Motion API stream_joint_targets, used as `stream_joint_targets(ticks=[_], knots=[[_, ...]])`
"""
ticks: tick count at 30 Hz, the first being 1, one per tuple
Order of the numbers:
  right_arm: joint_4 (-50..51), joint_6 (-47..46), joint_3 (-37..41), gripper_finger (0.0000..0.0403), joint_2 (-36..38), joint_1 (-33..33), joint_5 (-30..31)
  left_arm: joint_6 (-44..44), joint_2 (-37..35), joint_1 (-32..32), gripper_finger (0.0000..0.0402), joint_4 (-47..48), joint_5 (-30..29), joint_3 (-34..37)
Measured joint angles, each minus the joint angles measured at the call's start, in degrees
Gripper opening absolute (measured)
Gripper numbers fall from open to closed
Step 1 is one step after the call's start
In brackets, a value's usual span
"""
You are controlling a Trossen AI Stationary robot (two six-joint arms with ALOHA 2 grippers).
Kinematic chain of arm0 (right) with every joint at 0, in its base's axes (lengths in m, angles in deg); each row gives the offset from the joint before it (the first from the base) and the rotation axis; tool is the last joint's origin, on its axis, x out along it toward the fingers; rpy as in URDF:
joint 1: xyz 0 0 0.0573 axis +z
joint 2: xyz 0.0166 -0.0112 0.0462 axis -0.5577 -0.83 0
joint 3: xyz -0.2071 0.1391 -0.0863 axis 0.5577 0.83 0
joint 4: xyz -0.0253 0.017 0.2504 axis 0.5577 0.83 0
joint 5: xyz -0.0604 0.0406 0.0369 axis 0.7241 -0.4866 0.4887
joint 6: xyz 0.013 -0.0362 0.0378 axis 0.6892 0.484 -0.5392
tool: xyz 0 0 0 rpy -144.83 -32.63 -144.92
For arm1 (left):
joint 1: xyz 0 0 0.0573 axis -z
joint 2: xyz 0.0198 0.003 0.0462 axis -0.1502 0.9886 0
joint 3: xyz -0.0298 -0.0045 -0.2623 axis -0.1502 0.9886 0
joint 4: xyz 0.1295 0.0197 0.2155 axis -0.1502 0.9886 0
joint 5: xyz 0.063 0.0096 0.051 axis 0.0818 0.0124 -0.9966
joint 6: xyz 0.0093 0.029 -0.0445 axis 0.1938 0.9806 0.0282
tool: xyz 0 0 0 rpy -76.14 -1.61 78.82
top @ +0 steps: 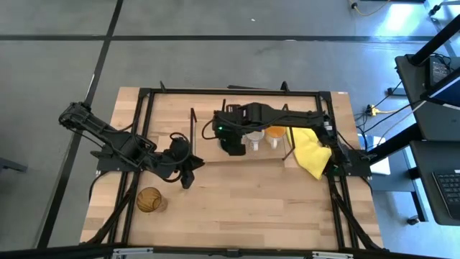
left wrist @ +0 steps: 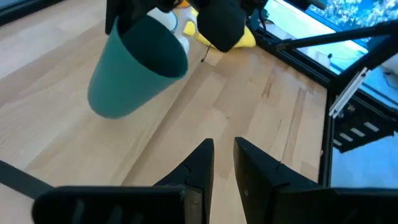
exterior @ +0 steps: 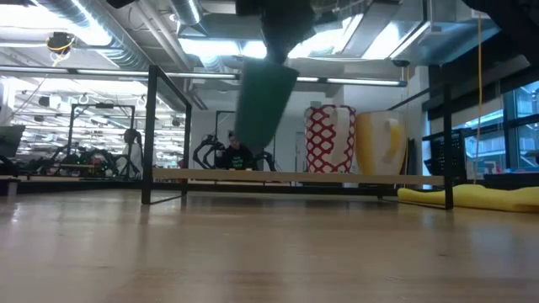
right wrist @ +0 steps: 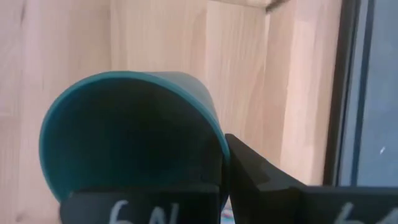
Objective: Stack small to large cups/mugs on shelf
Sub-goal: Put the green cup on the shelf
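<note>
Above shelf (exterior: 295, 177), green cup (exterior: 261, 101) held aloft.

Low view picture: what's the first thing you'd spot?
The dark green cup hanging tilted in the air over the shelf, pinched at its rim by the right gripper. To the right of it on the shelf stand a red-and-white patterned mug and a yellowish one.
</note>
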Motion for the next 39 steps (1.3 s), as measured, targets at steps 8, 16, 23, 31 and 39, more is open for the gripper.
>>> stream_joint_targets(ticks=[8,16,23,31,39], knots=[[4.7,-11.8,0.0,0.0009,-1.1,-4.8,-4.0,-2.2,0.0,0.0,0.0056,-0.3,-0.6,0.0],[6.1,-21.6,0.0,0.0009,-1.1,-7.2,-10.6,-2.2,0.0,0.0,0.0056,-0.4,-1.0,0.0],[4.0,-29.5,0.0,0.0009,-1.1,-7.6,-8.2,-2.3,0.0,0.0,0.0056,-1.5,-1.1,0.0],[7.0,-37.6,0.0,0.0010,-2.1,-8.5,-8.5,-2.7,0.0,0.0,0.0056,-2.1,-1.1,0.0],[9.1,-37.9,0.0,0.0012,-2.8,-8.6,-10.6,-3.2,0.0,0.3,0.0056,-2.0,-1.1,0.0]])
